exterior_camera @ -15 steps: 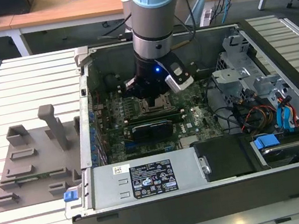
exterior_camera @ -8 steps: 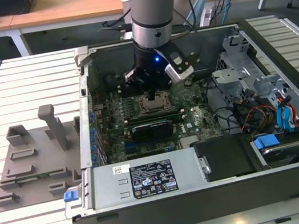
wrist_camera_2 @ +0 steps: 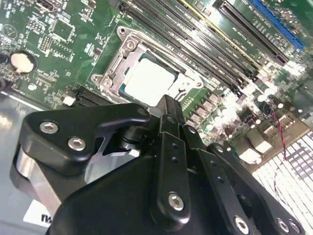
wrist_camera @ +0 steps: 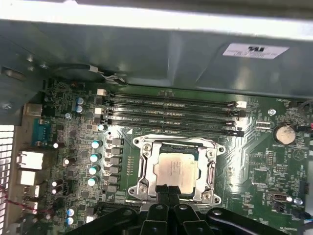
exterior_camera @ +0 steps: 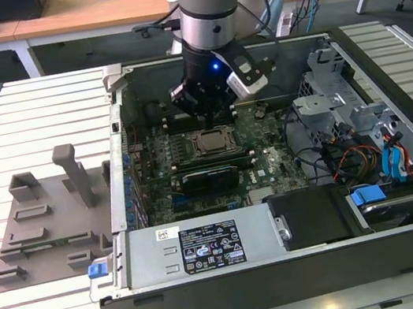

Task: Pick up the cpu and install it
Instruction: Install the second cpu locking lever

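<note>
Placement step, we are judging: the silvery-topped square cpu [wrist_camera: 176, 170] is lying inside the metal socket frame [wrist_camera: 145, 169], black gripper [wrist_camera: 167, 195] hovering just above its edge, fingers drawn together, gripping nothing. Next move needs the frame's latch closing.

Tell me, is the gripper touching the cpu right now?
No. In both wrist views the gripper ends at the edge of the cpu lying in its socket frame, but its fingertips are hovering above it.
</note>
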Controlling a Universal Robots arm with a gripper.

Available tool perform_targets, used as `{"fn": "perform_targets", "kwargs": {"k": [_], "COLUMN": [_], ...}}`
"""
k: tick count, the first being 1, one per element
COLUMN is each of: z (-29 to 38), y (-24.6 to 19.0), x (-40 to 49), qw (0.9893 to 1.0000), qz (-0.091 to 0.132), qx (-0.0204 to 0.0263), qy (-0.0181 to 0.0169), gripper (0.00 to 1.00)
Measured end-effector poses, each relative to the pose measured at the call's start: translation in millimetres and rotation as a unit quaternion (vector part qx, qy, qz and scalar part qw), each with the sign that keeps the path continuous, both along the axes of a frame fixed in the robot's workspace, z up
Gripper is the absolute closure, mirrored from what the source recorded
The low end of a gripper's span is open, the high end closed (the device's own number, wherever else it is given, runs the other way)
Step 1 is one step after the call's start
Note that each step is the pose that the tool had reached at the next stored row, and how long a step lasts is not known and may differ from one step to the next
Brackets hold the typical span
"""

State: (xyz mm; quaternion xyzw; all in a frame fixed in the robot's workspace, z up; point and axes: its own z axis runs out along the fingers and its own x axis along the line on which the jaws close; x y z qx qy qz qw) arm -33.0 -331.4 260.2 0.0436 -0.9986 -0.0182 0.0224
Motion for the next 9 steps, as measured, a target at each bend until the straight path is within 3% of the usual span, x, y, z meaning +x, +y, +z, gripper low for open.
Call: {"fn": "perform_targets", "kwargs": {"k": [2,9], "z": [5.4,5.7], "y": [0.9,0.9], "x": [0.1,0.2], "qw": [1.0,1.0], "qz": [0.0,0.0], "qx": [-0.0019,-0.0019], "qy": [0.0001,0.0], "gripper": [0.89,0.89]}}
